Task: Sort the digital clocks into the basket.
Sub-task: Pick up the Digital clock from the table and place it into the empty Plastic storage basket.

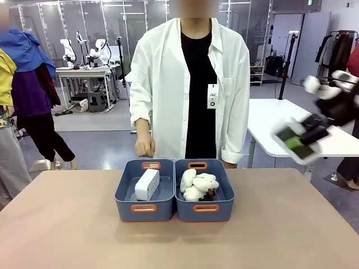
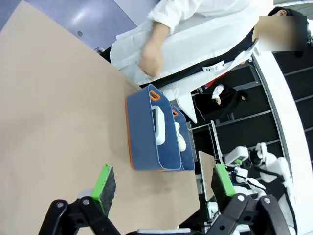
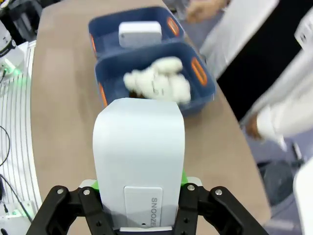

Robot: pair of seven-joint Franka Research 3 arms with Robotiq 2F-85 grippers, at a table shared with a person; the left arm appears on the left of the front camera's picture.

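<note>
**One clock in, one clock up in the air**

Front view: You can see the basket (image 1: 124, 197) near the middle of the table (image 1: 56, 224), a bit toward 12 o'clock. One white clock (image 1: 147, 185) sits inside it. The other bin (image 1: 224, 196) touches the basket on its 3 o'clock side and holds the plush toys (image 1: 197, 185). Your right gripper (image 1: 305, 134) is up at 3 o'clock (it looks blurry), clamped on the second clock (image 1: 293, 143). The person's hand (image 1: 145, 147) hangs at the basket's 12 o'clock.

Left wrist view: Your left gripper (image 2: 163, 183) is spread wide with nothing in it. The basket lies at 12 o'clock from its pads.

Right wrist view: Your right gripper squeezes the second clock from both sides. The basket is at 12 o'clock, past the toy bin.
</note>
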